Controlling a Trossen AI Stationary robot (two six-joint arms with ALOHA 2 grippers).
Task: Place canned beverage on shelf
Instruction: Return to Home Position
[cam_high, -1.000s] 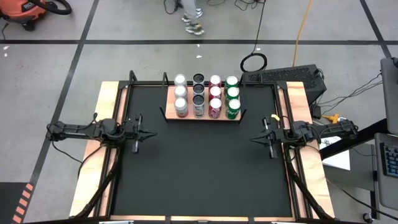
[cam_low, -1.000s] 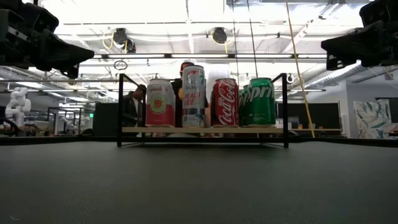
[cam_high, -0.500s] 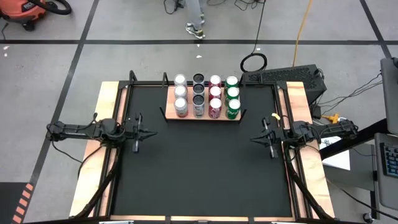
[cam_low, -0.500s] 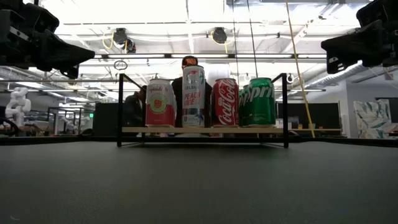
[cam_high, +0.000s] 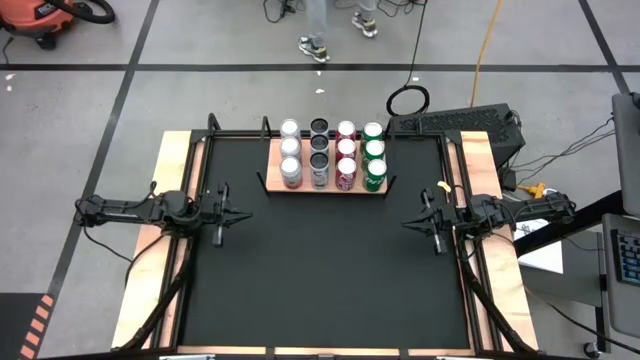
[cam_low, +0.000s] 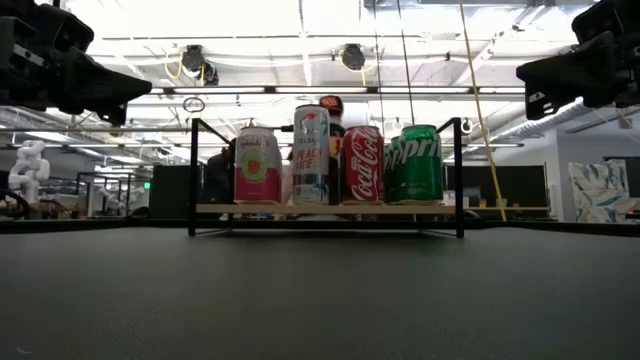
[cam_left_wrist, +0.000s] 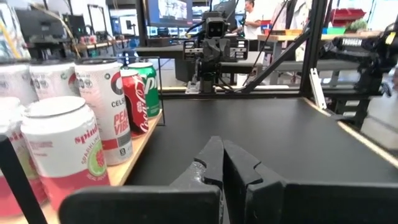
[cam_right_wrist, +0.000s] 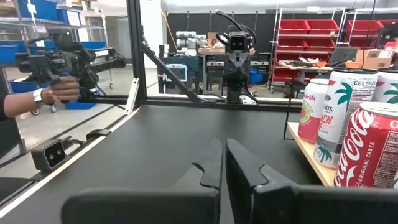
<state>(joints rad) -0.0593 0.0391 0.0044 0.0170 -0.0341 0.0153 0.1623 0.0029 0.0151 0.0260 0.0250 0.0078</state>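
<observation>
The flat, rectangular, light-brown wooden shelf (cam_high: 300, 190) with small black brackets stands at the far middle of the black table mat (cam_high: 320, 280), and it looks full: cans in four files, fronted by a pink soda can (cam_low: 257, 166), a tall white-and-silver can (cam_low: 311, 155), a red cola can (cam_low: 362, 165) and a green soda can (cam_low: 415, 164). The left gripper (cam_high: 238, 213) hangs over the mat's left side and the right gripper (cam_high: 410, 223) over its right, both raised and well apart from the shelf, each with its fingers pressed together on nothing. To my eye the placing is done and only settling remains. Any last motion should be small and slow, drawing outward and away from the cans, with the fingers kept together and clear of the brackets.
</observation>
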